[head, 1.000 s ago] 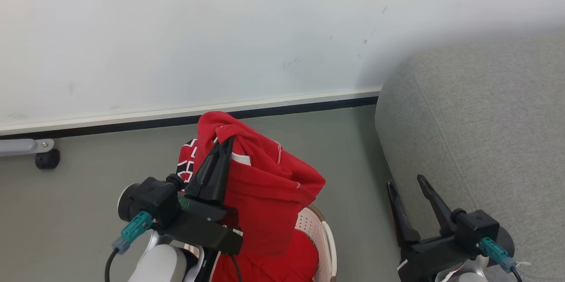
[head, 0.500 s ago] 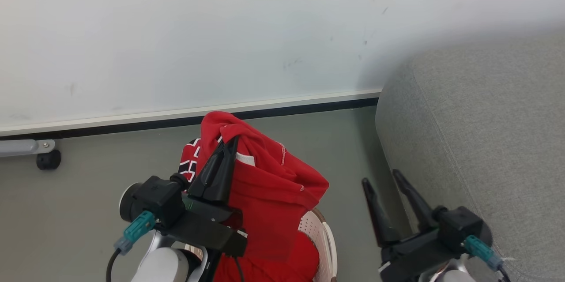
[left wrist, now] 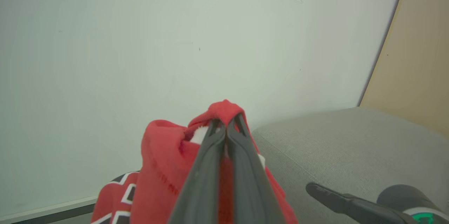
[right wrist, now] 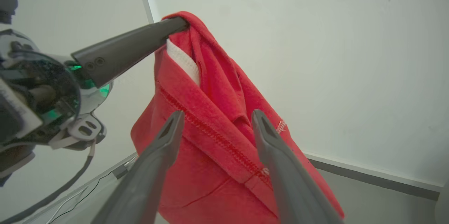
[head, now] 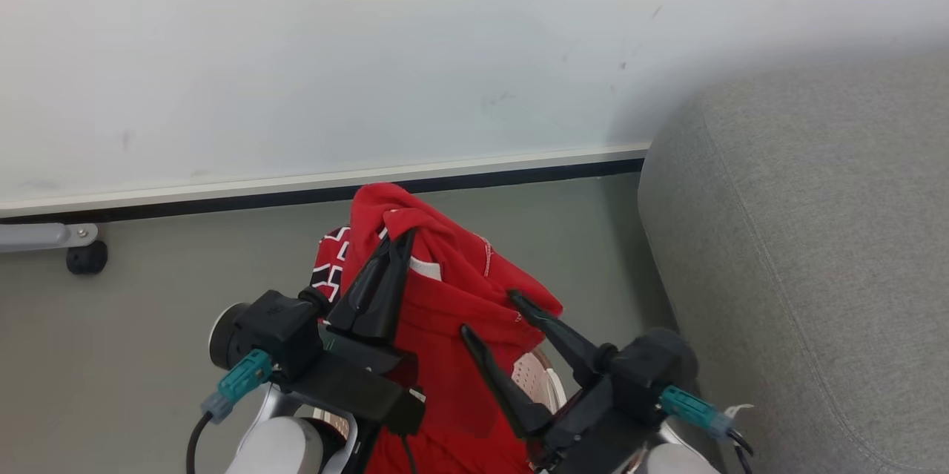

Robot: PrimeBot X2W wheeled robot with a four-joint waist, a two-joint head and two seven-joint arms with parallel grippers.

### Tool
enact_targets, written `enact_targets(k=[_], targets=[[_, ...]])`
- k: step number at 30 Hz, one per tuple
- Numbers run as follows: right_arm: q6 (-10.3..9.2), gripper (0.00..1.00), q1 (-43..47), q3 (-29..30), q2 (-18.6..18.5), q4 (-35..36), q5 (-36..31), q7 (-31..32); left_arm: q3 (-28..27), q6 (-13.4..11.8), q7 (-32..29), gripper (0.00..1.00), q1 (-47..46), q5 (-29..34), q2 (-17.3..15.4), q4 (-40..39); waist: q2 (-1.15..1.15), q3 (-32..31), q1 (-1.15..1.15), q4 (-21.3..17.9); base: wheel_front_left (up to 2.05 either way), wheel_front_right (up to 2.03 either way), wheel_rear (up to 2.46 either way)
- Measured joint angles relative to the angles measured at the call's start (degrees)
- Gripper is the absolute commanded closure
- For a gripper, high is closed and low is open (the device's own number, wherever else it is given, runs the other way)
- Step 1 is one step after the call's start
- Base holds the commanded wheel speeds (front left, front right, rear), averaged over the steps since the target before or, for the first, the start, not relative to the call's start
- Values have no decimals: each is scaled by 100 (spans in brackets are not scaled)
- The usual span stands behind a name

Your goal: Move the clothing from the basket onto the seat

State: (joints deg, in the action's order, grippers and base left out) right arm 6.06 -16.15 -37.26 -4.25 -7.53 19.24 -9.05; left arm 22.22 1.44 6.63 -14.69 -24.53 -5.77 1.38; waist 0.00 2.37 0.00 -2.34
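The red clothing (head: pixel 452 288) hangs in a bunch from my left gripper (head: pixel 404 238), which is shut on its top fold with the fingers pointing level. Only a piece of the cream basket (head: pixel 540 376) shows below the cloth. My right gripper (head: pixel 488 313) stands open against the cloth's right side, fingers spread in front of it. In the right wrist view the right gripper (right wrist: pixel 217 113) frames a stitched seam of the clothing (right wrist: pixel 224 87), with nothing pinched. The left wrist view has the left gripper (left wrist: pixel 226 123) pinching the clothing (left wrist: pixel 165 161). The grey seat (head: pixel 801 237) fills the right.
A pale wall with a white and black baseboard (head: pixel 296 192) runs behind. A black caster wheel (head: pixel 85 257) on a grey metal leg stands at the far left on the grey floor (head: pixel 148 303). Floor lies between basket and seat.
My right gripper has swung left from beside the seat to the hanging clothing, staying open. The left gripper has kept its grip and carried the clothing slightly up.
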Motion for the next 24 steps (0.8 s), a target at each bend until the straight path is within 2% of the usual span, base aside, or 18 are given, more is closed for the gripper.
enact_targets(k=[14, 15, 16, 17, 24], targets=[[58, 0, -957, -948, 37, -757, 356, 248, 164, 1, -174, 100, -30, 0, 36, -100, 0, 97, 1, 79, 0, 0, 0], [58, 18, -1032, -1061, 37, -776, 408, 247, 185, 7, -182, 100, -35, -1, 38, -109, 0, 103, 0, 86, 0, 0, 0], [58, 84, -1107, -1158, 40, -790, 483, 247, 201, 7, -185, 100, -42, -1, 44, -119, 0, 108, 0, 95, 0, 0, 0], [58, 100, -1184, -1238, 44, -818, 573, 246, 211, 7, -202, 100, -48, -2, 51, -131, 0, 113, 0, 105, 0, 0, 0], [-7, 100, -1464, -1479, 42, -1031, 924, 185, 222, 9, -226, 100, -69, -15, 56, -138, 0, 140, 0, 160, 0, 0, 0]])
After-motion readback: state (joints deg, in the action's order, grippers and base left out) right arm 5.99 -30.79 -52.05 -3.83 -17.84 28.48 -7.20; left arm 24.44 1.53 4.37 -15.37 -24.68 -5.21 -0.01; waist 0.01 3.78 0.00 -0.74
